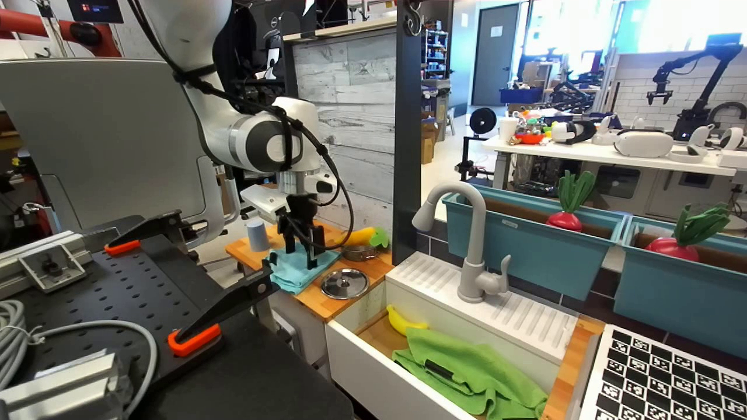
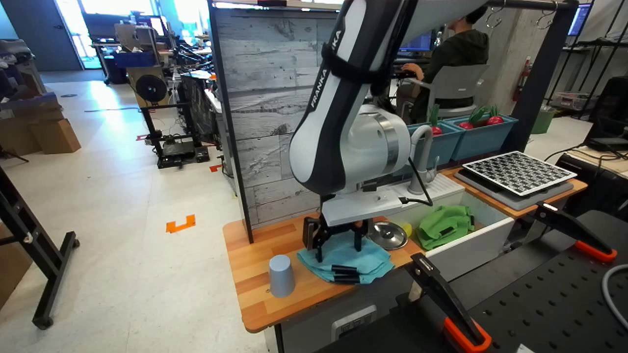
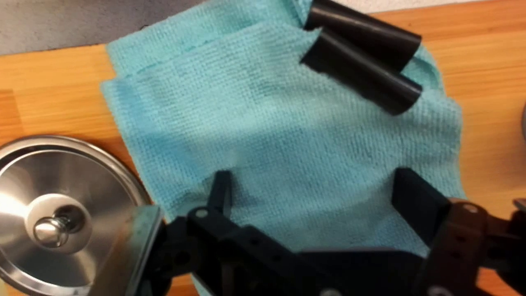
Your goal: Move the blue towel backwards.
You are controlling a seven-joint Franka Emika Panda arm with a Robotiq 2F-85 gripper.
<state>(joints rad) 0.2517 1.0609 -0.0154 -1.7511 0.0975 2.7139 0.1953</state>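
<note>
Apparently poised to pinch at the towel's middle

In an exterior view, the table (image 2: 260,245) offers bare room toward its far-left corner, likely good for sliding. An upturned cup (image 2: 282,278) stands toward the near-left corner. The blue towel (image 2: 343,259) laps the near edge, perhaps why it should go back; the tool (image 2: 338,252) stands over it, spread apart, contact unclear. By the back edge, a metal dish (image 1: 360,254) may narrow the path. A lid (image 2: 391,236) just beside could drag; the sink (image 2: 473,245) bounds the right edge.
</note>
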